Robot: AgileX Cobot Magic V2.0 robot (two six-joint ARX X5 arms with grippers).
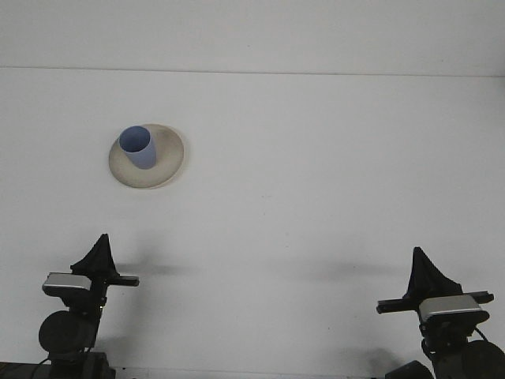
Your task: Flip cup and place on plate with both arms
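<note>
Each black arm carries a silver-grey block behind its pointed black pincer.

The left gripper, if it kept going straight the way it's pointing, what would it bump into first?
Probably the plate holding the blue cup. The left gripper points up the table, with only bare table between; depth is unclear.

Only obstacle on table is cup upright on plate toward far left corner, middle, right side and near edge open, both grippers low at near edge, well apart from plate
</note>
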